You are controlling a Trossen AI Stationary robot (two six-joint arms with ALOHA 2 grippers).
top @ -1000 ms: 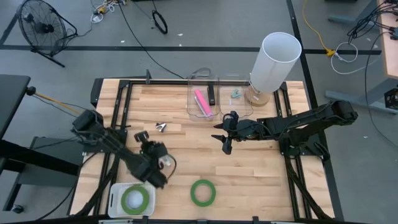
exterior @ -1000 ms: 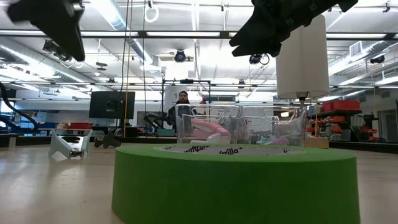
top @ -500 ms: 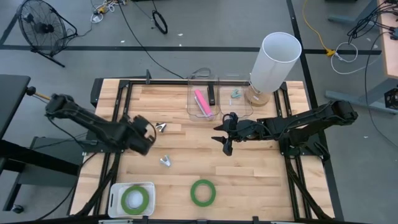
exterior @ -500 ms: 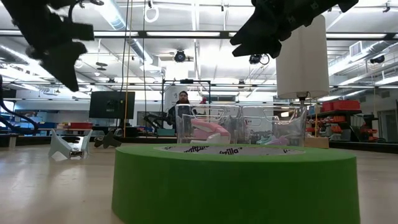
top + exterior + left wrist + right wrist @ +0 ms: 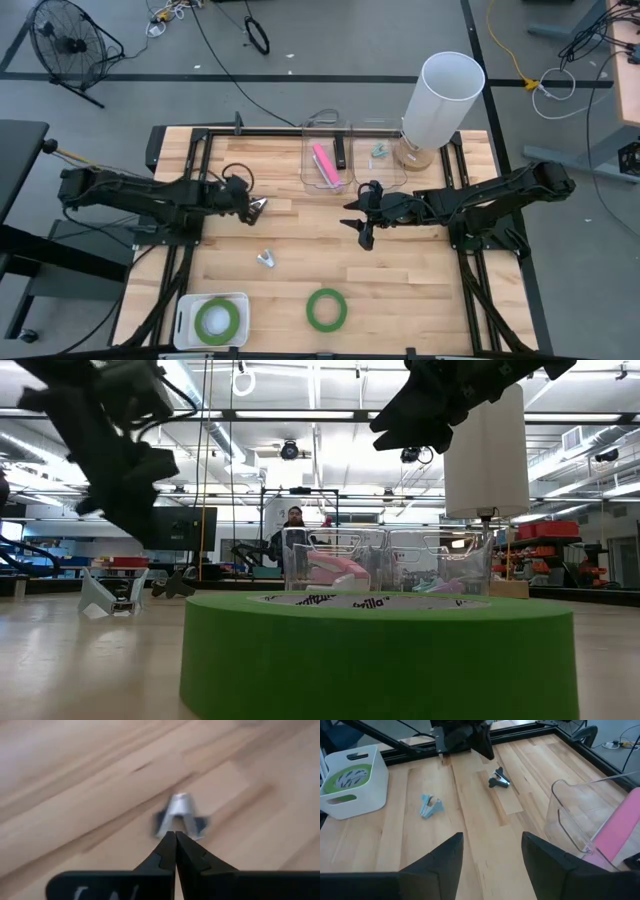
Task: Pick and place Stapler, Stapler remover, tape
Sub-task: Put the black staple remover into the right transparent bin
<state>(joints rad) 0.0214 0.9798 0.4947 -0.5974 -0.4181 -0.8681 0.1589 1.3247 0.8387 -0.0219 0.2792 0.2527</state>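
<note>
Left gripper point(image 5: 247, 204): pinched fully shut, holding nothing, hovering at centre-left of the high view just beside the upper staple remover point(image 5: 259, 206). Having swung there within the last second from lower left, next to the white bin point(image 5: 185, 308), passing mid-left half a second ago. Lower staple remover point(image 5: 265, 259), covered by the arm a second ago, now lying in the open below frame centre. Likely meaning: turning from the bin area to the upper staple remover as next pick; fingers needing to open first. Right gripper point(image 5: 360, 222): waiting unchanged right of centre, fingers spread wide, empty. Pink stapler point(image 5: 324, 163) already lying in the clear container point(image 5: 308, 140) at upper centre; one green tape roll point(image 5: 232, 322) sitting in the white bin, second green tape roll point(image 5: 312, 310) lying on bare wood at lower centre; no pink-red roll showing anywhere. Left wrist view adding what the high view is lacking: fingertips point(image 5: 167, 847) meeting with no gap, upper staple remover straight ahead of them, not touching. Right wrist view showing both removers at once, upper and lower, with the left arm looming beside the upper one, plus its own fingers standing well apart. Low view filling up with the second green tape roll, showing both arms hanging clear above the table, but giving no finger detail.
</note>
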